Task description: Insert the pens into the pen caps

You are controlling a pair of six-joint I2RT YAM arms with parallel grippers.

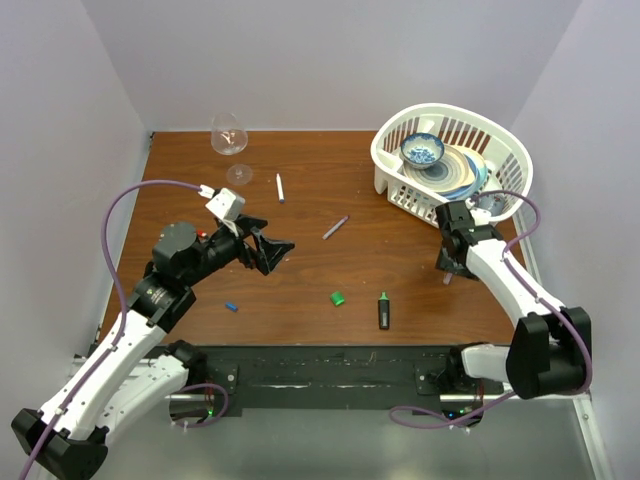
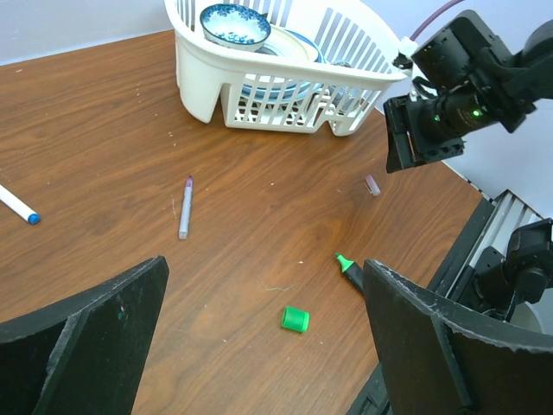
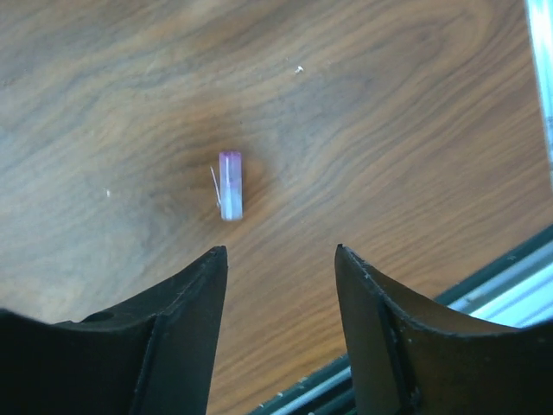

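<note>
A tiny purple-tinted cap [image 3: 231, 186] lies flat on the right of the table [image 1: 300, 270], just nearer than the basket [image 1: 452, 108]. The right gripper [image 3: 278, 251] hovers over it, fingers spread and empty. The cap sits off-centre, so closing may flick it away. The left gripper [image 2: 263, 264] is likewise spread and empty.

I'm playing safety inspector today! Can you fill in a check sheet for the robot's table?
Surface: brown wooden table.
Job's things: white pen, purple-grey pen, black marker, green cap, blue cap, pinkish cap; all lie apart, nothing capped.
Clutter: wine glass; white basket holding bowl and plates.
Grippers: left gripper open, empty; right gripper open above the pinkish cap.
Cables: purple cables in loose loops.
Surroundings: plain pale walls.
</note>
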